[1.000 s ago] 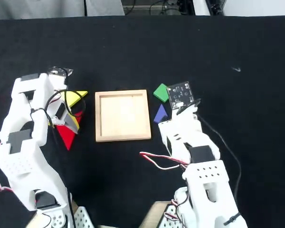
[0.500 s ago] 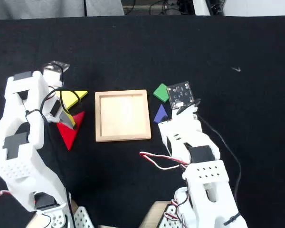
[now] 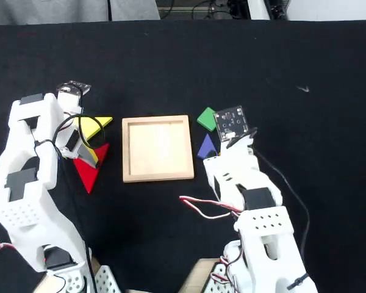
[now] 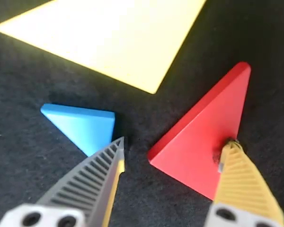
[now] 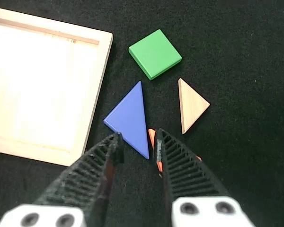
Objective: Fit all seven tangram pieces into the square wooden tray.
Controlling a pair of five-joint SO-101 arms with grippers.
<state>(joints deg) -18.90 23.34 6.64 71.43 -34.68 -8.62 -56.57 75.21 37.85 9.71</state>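
The square wooden tray [image 3: 126, 149] lies empty in the middle of the black table. To its left sit a big yellow triangle [image 4: 113, 38], a small light-blue triangle [image 4: 83, 125] and a red triangle [image 4: 206, 142]. My left gripper [image 4: 174, 147] hovers open low over them, one finger between the light-blue and red pieces, the other over the red one. Right of the tray [image 5: 97, 90] are a green square [image 5: 155, 53], a dark-blue triangle [image 5: 130, 118], a wood-coloured triangle [image 5: 190, 105] and an orange piece [image 5: 152, 136] mostly hidden by a finger. My right gripper [image 5: 137, 138] is part open above the dark-blue triangle's near corner.
The black cloth stretches bare behind the tray and to the far right. Red and white cables [image 3: 201, 207] trail from the right arm near the front. Both arm bases stand at the table's front edge.
The left arm shifted slightly left and back over the yellow and red pieces. The right arm and all pieces stayed put.
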